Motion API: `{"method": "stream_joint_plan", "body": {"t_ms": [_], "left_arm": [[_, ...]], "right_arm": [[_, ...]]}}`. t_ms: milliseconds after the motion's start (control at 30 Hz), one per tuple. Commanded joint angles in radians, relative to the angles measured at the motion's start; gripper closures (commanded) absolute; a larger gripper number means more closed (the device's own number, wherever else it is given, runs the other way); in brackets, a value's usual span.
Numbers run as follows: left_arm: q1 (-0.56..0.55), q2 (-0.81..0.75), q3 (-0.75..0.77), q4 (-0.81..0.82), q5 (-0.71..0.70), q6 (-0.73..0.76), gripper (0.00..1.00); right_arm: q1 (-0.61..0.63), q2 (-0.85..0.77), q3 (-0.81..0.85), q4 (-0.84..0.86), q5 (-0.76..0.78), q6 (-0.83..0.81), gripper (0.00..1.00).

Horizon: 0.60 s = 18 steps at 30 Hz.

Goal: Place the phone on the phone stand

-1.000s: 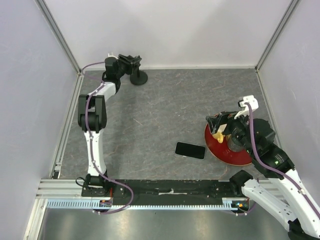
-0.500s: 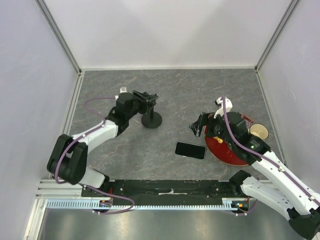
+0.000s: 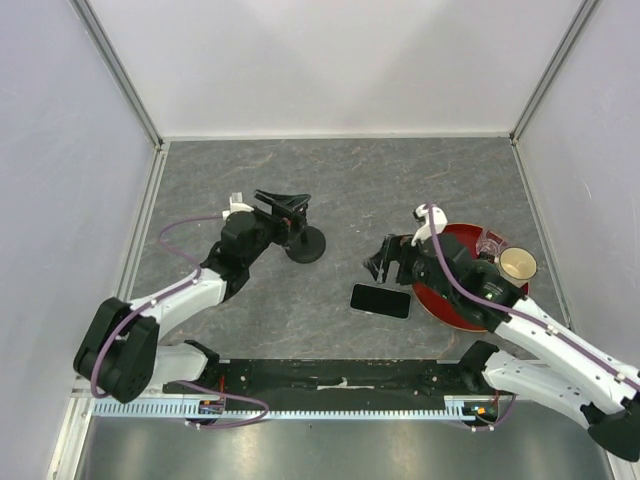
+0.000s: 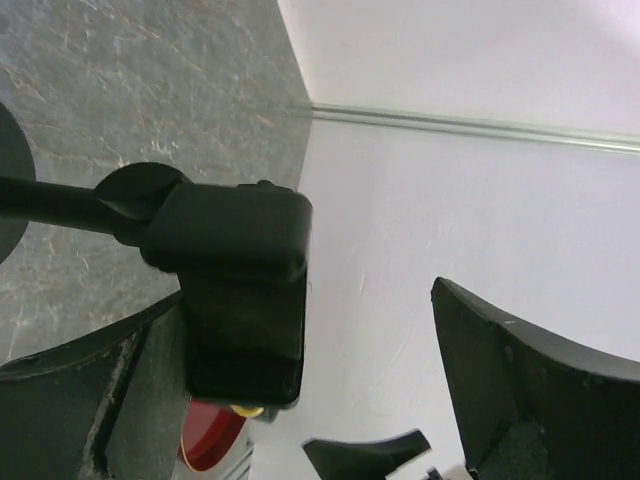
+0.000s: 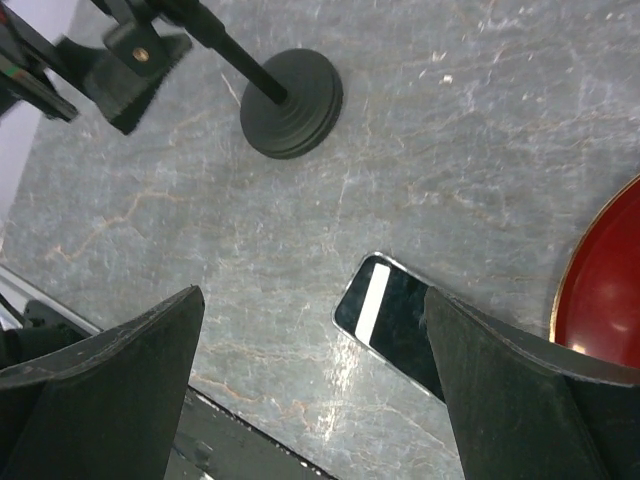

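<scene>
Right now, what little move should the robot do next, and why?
Probably lower the right pincer onto the phone and grip it. The phone lies flat, nearly under that pincer's open jaws, and nothing holds it. The stand is upright close by with no phone on it, and the left pincer is open around its top.

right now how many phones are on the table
1: the phone lies flat on the table, just left of the red plate. No other shows, though part of the table is hidden.
</scene>
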Motion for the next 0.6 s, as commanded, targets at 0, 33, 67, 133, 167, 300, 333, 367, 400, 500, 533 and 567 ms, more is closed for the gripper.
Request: {"method": "stream_joint_plan", "body": {"t_ms": [0, 33, 67, 133, 167, 300, 333, 367, 400, 500, 533, 567], "left_arm": [[-0.001, -0.125, -0.032, -0.054, 0.107, 0.059, 0.04], [-0.001, -0.162, -0.034, -0.089, 0.154, 0.085, 0.03], [0.001, -0.188, -0.057, -0.124, 0.177, 0.093, 0.03], [0.004, -0.247, -0.103, -0.18, 0.24, 0.113, 0.03], [0.011, -0.324, -0.147, -0.204, 0.257, 0.148, 0.02], [0.027, -0.564, -0.201, -0.479, 0.237, 0.329, 0.0], [0.027, -0.604, -0.218, -0.497, 0.216, 0.358, 0.0], [0.028, -0.638, -0.259, -0.523, 0.22, 0.389, 0.0], [0.033, -0.694, -0.269, -0.546, 0.226, 0.394, 0.0], [0.042, -0.799, -0.253, -0.649, 0.242, 0.456, 0.02], [0.042, -0.839, -0.237, -0.686, 0.21, 0.485, 0.03], [0.042, -0.875, -0.208, -0.709, 0.193, 0.551, 0.04]], "right_arm": [[0.089, 0.082, -0.009, 0.073, 0.076, 0.045, 0.02], [0.114, 0.095, -0.008, 0.08, 0.114, 0.048, 0.02], [0.138, 0.107, -0.008, 0.09, 0.133, 0.051, 0.02], [0.207, 0.15, 0.0, 0.136, 0.17, 0.051, 0.02], [0.226, 0.168, 0.006, 0.157, 0.176, 0.046, 0.02], [0.354, 0.312, 0.066, 0.287, 0.248, -0.018, 0.02], [0.373, 0.336, 0.087, 0.313, 0.263, -0.032, 0.02], [0.385, 0.357, 0.1, 0.335, 0.269, -0.055, 0.02], [0.408, 0.397, 0.11, 0.378, 0.274, -0.067, 0.02], [0.424, 0.448, 0.121, 0.5, 0.277, -0.098, 0.02], [0.424, 0.457, 0.118, 0.527, 0.288, -0.101, 0.02], [0.422, 0.469, 0.12, 0.553, 0.299, -0.104, 0.06]]}}
